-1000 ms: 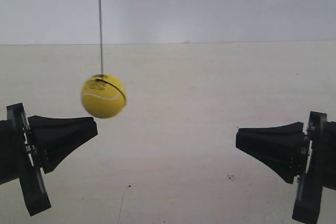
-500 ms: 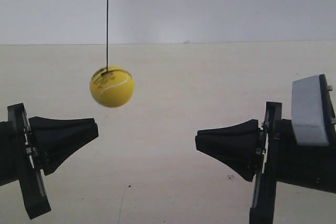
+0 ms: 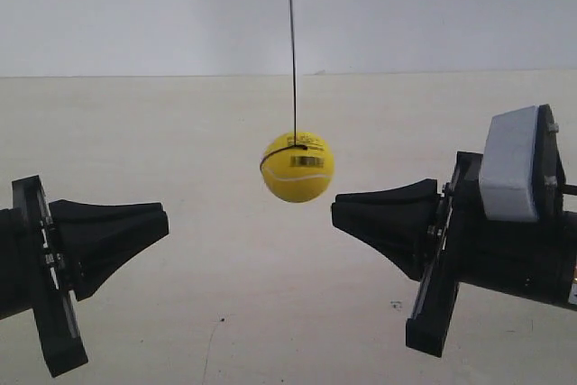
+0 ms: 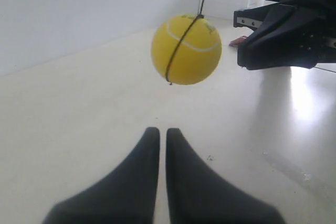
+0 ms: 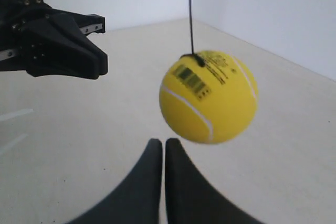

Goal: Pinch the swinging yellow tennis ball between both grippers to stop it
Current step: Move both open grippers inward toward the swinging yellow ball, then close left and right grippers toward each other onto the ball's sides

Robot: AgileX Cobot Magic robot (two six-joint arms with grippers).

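Yellow tennis ball (image 3: 297, 167) is hanging on its thin dark string (image 3: 292, 42) above the pale surface (image 3: 252, 313), between my two claws and touching neither. The right gripper (image 3: 335, 209) is hovering just beside the ball, slightly lower, on the scene's right. Its fingers (image 5: 152, 153) are pressing together and gripping nothing. The left gripper (image 3: 164, 221) is sitting well apart at the scene's left, and I am seeing it likewise pinched narrow and empty.

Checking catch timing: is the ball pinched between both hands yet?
No, the yellow tennis ball hangs free, with a wide gap to the hand at the exterior view's left.
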